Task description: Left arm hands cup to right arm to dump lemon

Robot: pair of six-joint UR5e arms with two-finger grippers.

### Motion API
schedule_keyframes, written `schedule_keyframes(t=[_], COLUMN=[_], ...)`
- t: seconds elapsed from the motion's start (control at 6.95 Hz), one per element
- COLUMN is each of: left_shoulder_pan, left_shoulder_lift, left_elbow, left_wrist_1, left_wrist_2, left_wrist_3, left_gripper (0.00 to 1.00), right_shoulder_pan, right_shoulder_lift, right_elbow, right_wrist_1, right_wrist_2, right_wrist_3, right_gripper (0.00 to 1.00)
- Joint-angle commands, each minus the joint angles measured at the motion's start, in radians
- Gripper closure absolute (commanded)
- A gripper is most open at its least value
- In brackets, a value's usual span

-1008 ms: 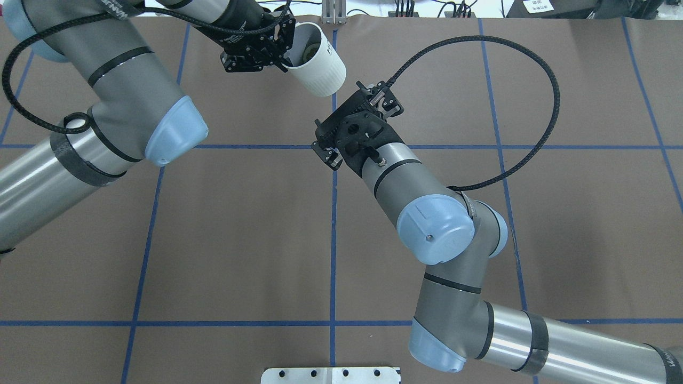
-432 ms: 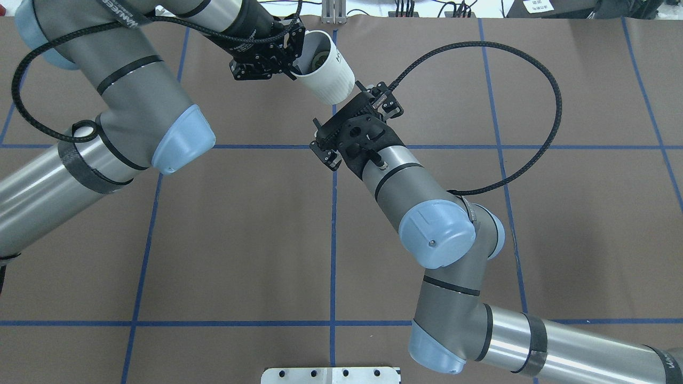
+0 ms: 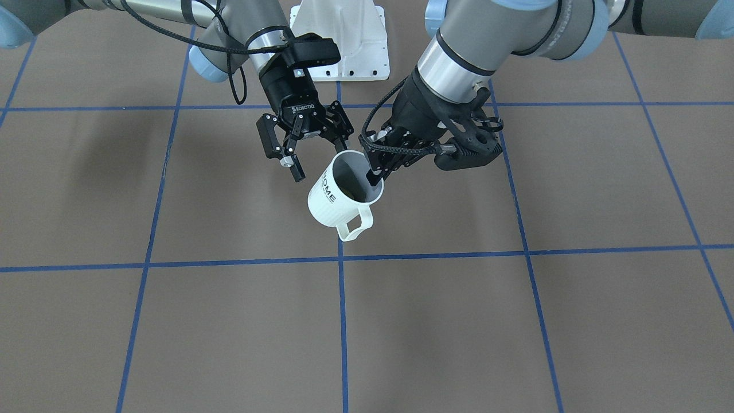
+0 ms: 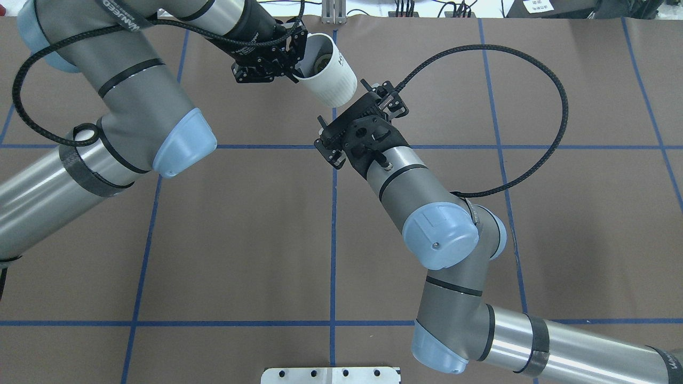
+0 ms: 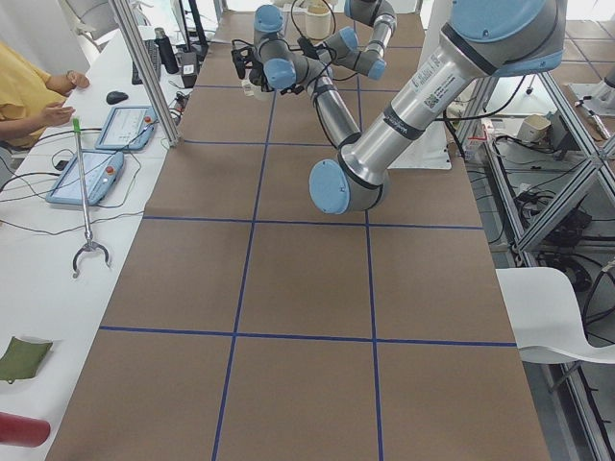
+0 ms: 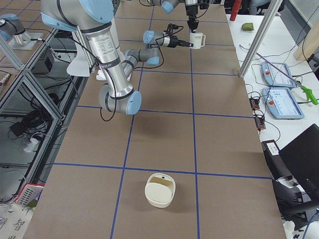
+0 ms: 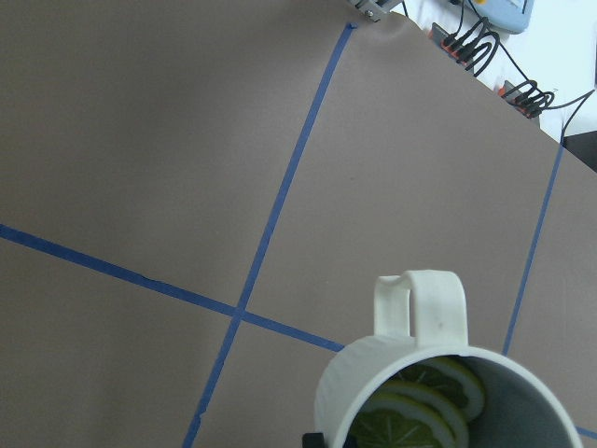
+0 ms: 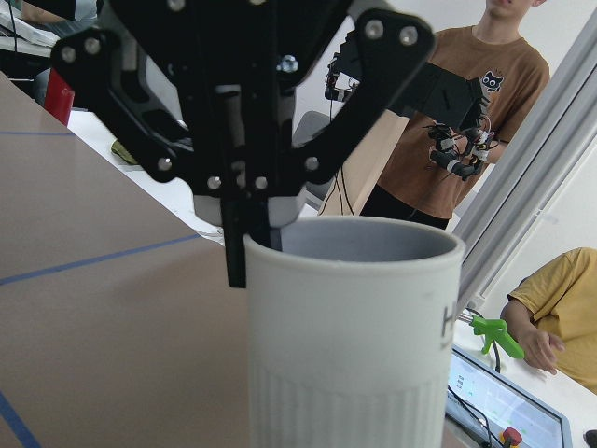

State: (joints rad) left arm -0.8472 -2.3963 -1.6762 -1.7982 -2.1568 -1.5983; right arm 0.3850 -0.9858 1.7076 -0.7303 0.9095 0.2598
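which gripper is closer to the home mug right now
Left. The left gripper has its jaws shut on the cup at the rim, across from the HOME lettering. The right gripper is open, close beside the cup's lettered side, not gripping it.

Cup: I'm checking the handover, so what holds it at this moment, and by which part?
The left claw holds the cup by its rim, one finger inside. The right claw is open beside it, holding nothing.
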Motion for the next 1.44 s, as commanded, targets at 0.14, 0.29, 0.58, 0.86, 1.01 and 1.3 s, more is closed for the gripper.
schedule_keyframes(t=[0.14,0.29,0.58,0.86,1.01,1.3], left_shoulder_pan=[0.028,0.034,0.045,0.048,0.048,0.048], left_shoulder_lift=[0.006,0.008,0.011,0.011,0.013,0.019], left_elbow=[-0.032,-0.054,-0.069,-0.076,-0.077,-0.076], left_wrist_1=[0.0,0.003,0.003,0.003,0.003,0.005], left_wrist_2=[0.0,0.0,0.0,-0.002,0.0,0.0], left_wrist_3=[0.0,-0.003,-0.015,-0.015,-0.015,-0.015], left_gripper=[1.0,1.0,1.0,1.0,1.0,1.0], right_shoulder_pan=[0.0,0.0,0.0,0.0,0.002,0.002], right_shoulder_lift=[-0.001,-0.001,-0.001,-0.001,-0.001,-0.001], right_elbow=[0.0,0.0,0.0,0.0,0.0,0.001], right_wrist_1=[0.0,0.0,0.002,0.002,0.002,0.003], right_wrist_2=[-0.001,-0.001,-0.001,-0.001,-0.001,-0.003], right_wrist_3=[-0.001,-0.001,-0.001,-0.001,-0.001,-0.001], right_gripper=[0.01,0.01,0.01,0.01,0.01,0.01])
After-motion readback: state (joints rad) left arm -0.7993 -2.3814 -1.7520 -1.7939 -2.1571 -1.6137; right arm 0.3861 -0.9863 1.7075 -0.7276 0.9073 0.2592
